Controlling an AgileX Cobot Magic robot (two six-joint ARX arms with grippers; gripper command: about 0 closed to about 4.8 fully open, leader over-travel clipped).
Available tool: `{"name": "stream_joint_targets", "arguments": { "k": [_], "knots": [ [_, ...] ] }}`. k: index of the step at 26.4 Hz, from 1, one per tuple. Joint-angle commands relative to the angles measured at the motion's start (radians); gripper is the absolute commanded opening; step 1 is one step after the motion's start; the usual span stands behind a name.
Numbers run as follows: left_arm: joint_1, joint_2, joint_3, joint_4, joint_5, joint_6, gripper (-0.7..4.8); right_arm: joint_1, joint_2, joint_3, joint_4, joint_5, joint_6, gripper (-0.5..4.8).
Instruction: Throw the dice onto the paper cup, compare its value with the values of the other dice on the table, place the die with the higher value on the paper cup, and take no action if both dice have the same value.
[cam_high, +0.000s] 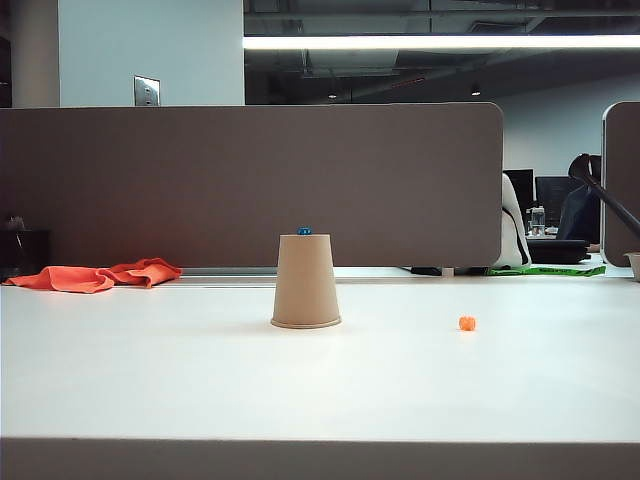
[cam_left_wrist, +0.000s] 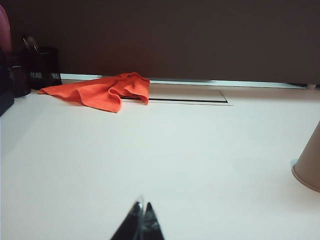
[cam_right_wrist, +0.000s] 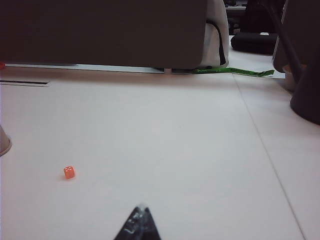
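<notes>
White table (cam_high: 150, 390) fills the foreground. Mid-table stands the upturned paper cup (cam_high: 305, 281) with the blue die (cam_high: 304, 231) on its flat top; the orange die (cam_high: 467, 323) lies well apart to its right. Both arms hover well above the table at the near edge, level. The left gripper (cam_left_wrist: 141, 220) and right gripper (cam_right_wrist: 140, 223) show fingertips pressed together, empty. Risk: a careless reach could tip the light cup or knock the blue die off.

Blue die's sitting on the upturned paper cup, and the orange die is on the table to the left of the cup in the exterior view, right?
Not quite: the exterior view shows the orange die right of the paper cup, not left. The blue die does sit on top.
</notes>
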Motion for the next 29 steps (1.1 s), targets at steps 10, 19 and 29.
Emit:
{"name": "stream_joint_targets", "arguments": {
  "k": [10, 19, 29],
  "knots": [
    [0.001, 0.001, 0.004, 0.007, 0.004, 0.001, -0.06, 0.000, 0.000, 0.000, 0.010, -0.004, 0.004, -0.05],
    [0.001, 0.001, 0.004, 0.011, 0.000, 0.001, -0.06, -0.001, 0.000, 0.000, 0.010, 0.000, 0.004, -0.05],
    [0.001, 0.001, 0.011, 0.010, 0.000, 0.008, -0.06, 0.000, 0.000, 0.013, 0.011, -0.003, 0.006, -0.06]
  ]
}}
